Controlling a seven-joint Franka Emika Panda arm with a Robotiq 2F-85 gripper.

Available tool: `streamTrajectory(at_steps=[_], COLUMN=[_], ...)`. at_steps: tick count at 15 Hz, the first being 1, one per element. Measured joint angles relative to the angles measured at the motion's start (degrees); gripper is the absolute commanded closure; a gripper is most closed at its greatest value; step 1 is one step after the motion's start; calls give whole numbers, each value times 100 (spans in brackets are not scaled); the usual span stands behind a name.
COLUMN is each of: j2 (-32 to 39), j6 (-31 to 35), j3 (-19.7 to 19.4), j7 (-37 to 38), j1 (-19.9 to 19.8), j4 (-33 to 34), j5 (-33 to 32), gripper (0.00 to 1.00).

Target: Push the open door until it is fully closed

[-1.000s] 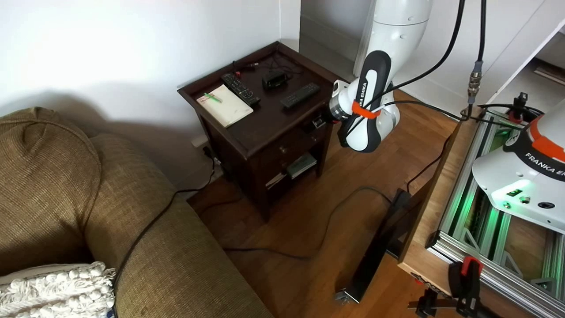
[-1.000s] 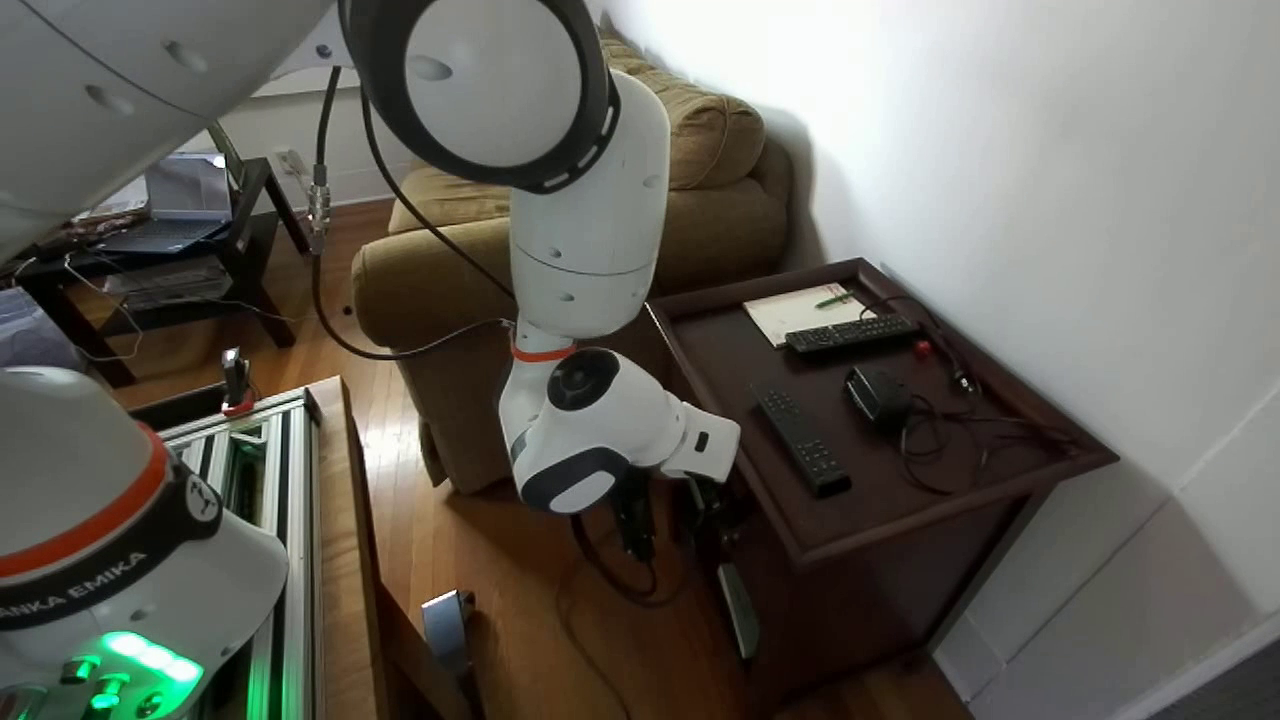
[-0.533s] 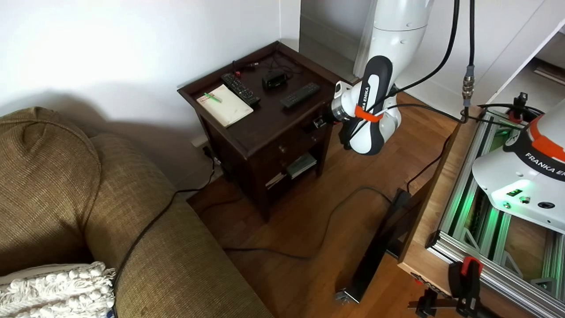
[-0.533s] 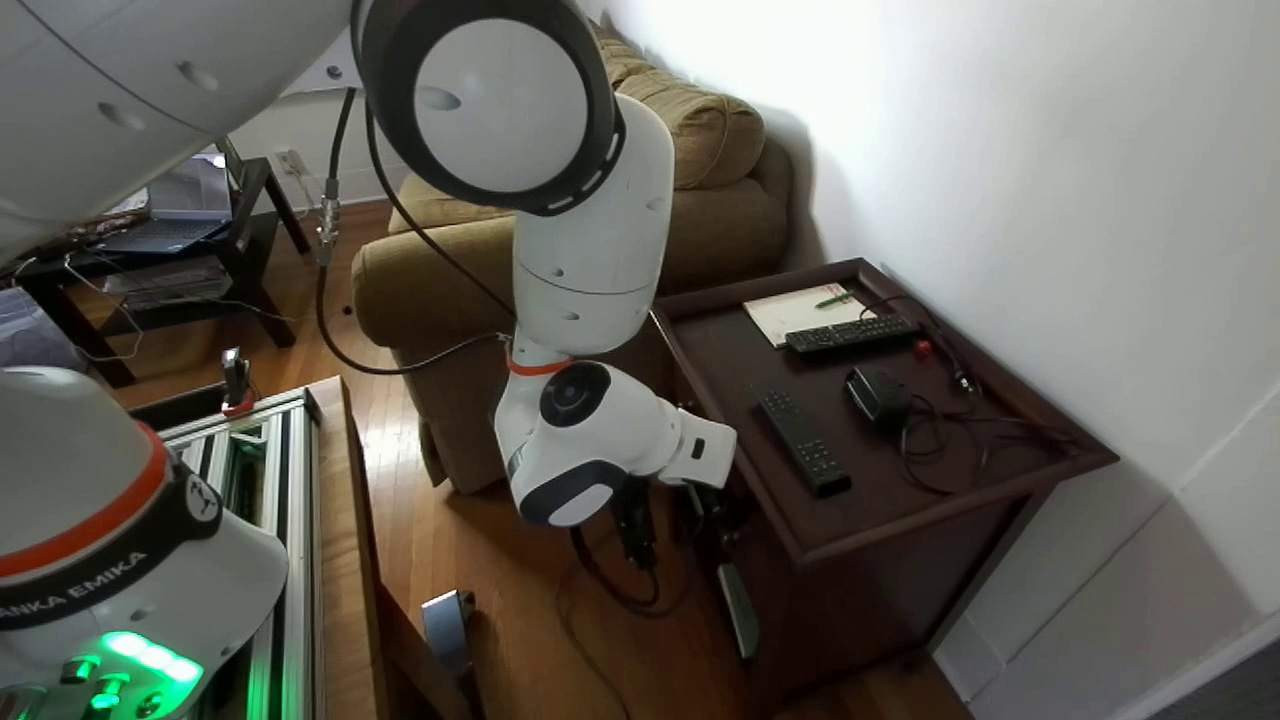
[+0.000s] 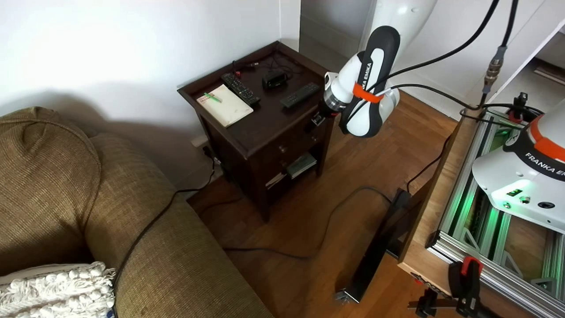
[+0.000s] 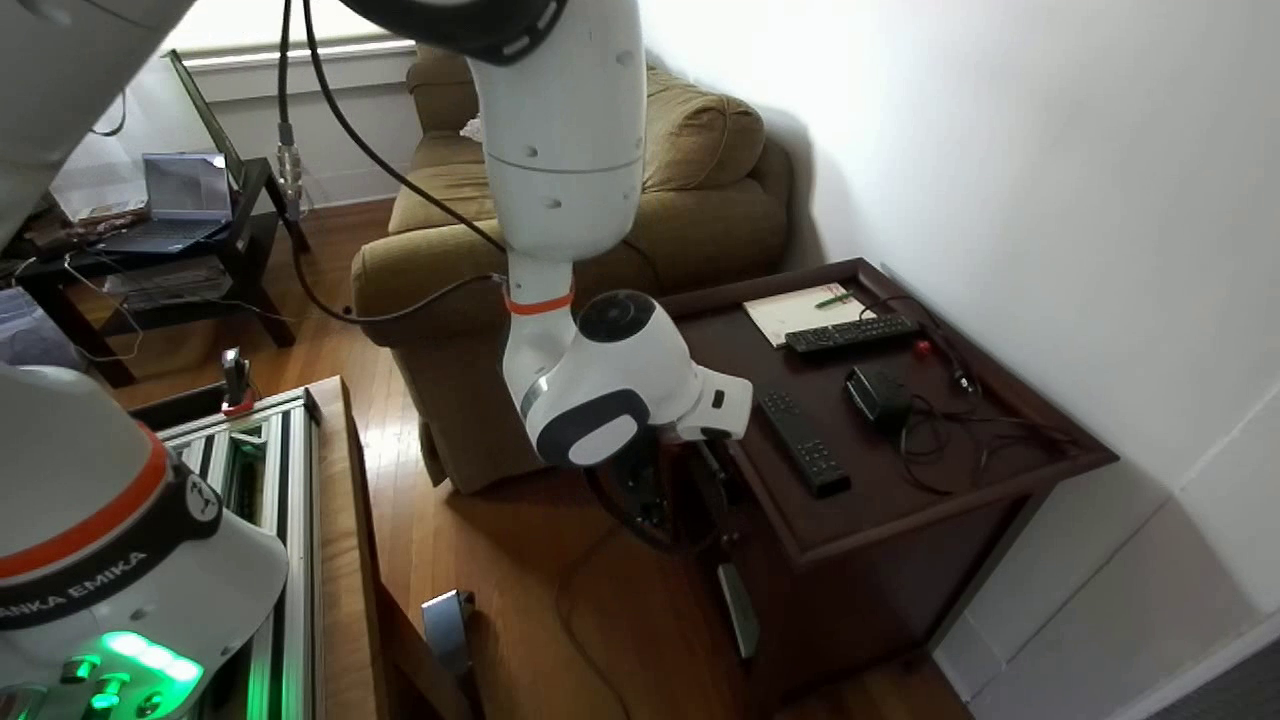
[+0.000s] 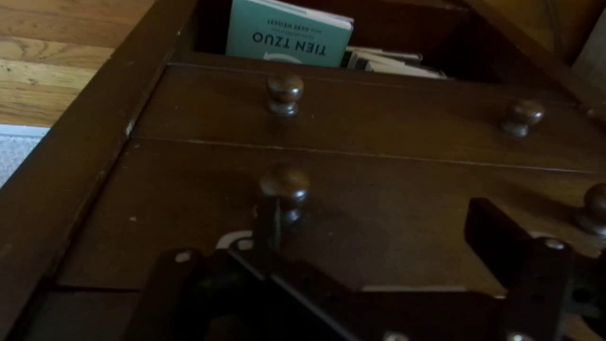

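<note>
The dark brown drawer (image 7: 378, 222) has a rectangular front with two round knobs in the wrist view. Its front looks about flush with the side table's frame; a small gap cannot be ruled out. It also shows below the tabletop in an exterior view (image 5: 270, 152). My gripper (image 7: 374, 213) is open and empty, with its fingers spread in front of the drawer front. The left finger overlaps one knob (image 7: 285, 184) in the picture; I cannot tell if it touches. The gripper also shows at the table's front in an exterior view (image 5: 317, 119).
A second panel with two knobs (image 7: 378, 118) lies below the drawer. Books (image 7: 289, 33) stand on the lower shelf. Remotes (image 5: 300, 95), a notepad (image 5: 225, 105) and a black device (image 5: 274, 79) lie on the tabletop. A couch (image 5: 145, 212) stands beside it; a cable (image 5: 282, 254) crosses the floor.
The arm has risen and the hand has moved up and slightly closer to the table, tilting a little. The drawer shows no visible change.
</note>
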Motion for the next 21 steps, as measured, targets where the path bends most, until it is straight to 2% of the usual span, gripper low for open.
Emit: streamTrajectory(at_steps=[3,7,12,14,18,21], j2=[-659,-1393,-2367,-2900,-4210,-5212], j6=[-1064,-2133,-3207,-3422,-3641,-4117], j3=[-278,-741,-702,-722,-723,-528], j7=[-1,69,452,597,800,881], j1=[489,1203,1468,1460,1151,874], j4=[-303,-704,-1168,-1425,-1996,-2327], j5=[406,728,729,729,729,975], gripper=[0,0,0,0,0,0])
